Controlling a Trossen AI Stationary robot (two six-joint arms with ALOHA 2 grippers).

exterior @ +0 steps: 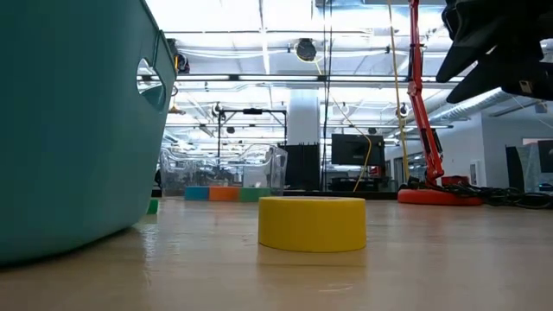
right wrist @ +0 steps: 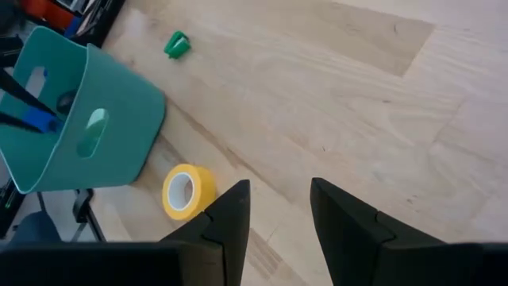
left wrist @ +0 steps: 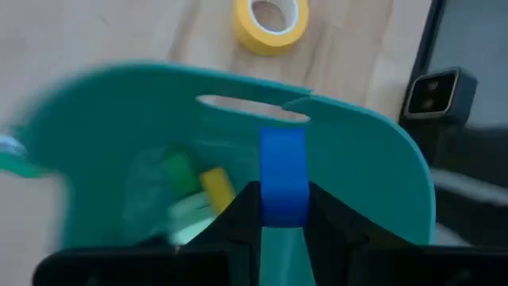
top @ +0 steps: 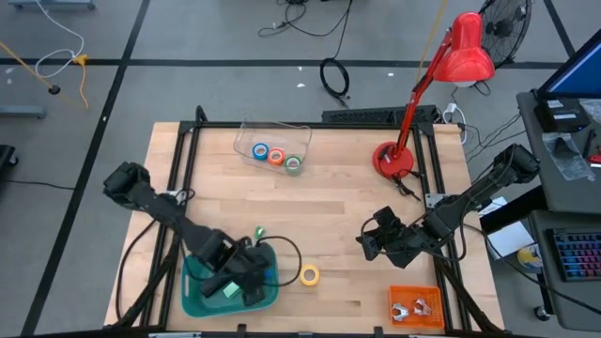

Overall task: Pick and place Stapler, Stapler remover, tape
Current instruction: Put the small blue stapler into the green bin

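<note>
My left gripper (top: 246, 272) hangs over the teal bin (top: 192, 291), shut on a small blue stapler (left wrist: 283, 171). Green and yellow bits (left wrist: 198, 179) lie inside the bin. The yellow tape roll (top: 309, 274) lies flat on the table just right of the bin, also seen in the low view (exterior: 312, 223) and the right wrist view (right wrist: 187, 191). Blue, orange and green rolls (top: 275, 156) sit in the clear bin (top: 246, 131) at the far side. My right gripper (right wrist: 278, 210) is open, held above the table right of the yellow roll. My left gripper pinches the small blue stapler (left wrist: 283, 199) between its two fingers, which press on its two opposite sides. It comes from above, slanting down into the teal bin. The stapler is lifted clear, standing out past the fingertips over the bin's inside.
An orange tray (top: 415, 305) with stapler removers sits at the near right corner. A red desk lamp (top: 392, 160) stands at the far right. A small green bit (top: 258, 232) lies on the table beyond the teal bin. Bare wood spreads across the middle.
</note>
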